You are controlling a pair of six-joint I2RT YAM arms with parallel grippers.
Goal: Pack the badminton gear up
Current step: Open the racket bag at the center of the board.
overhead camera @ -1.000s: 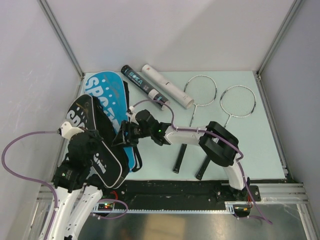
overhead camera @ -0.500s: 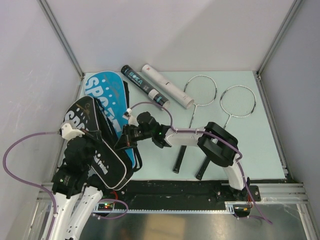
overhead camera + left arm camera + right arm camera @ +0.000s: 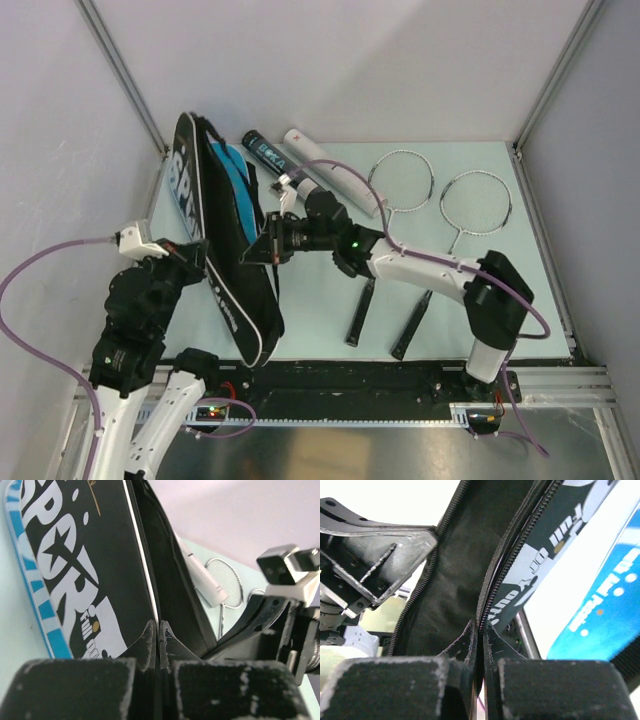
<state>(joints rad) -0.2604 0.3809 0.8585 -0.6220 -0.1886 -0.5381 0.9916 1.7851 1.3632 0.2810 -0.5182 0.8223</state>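
The black SPORT bag (image 3: 222, 250) stood on edge over the blue bag (image 3: 240, 178), with the left gripper (image 3: 157, 630) and right gripper (image 3: 479, 628) each pinched tight on its zippered rim.

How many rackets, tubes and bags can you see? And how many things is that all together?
Rackets: 2, a left racket and a right racket
Tubes: 2, a black tube and a white tube
Bags: 2, a black bag and a blue bag
Total: 6

Two rackets (image 3: 402, 180) (image 3: 476, 203), two tubes (image 3: 268, 156) (image 3: 342, 174), two SPORT bags (image 3: 190, 185) (image 3: 237, 185)
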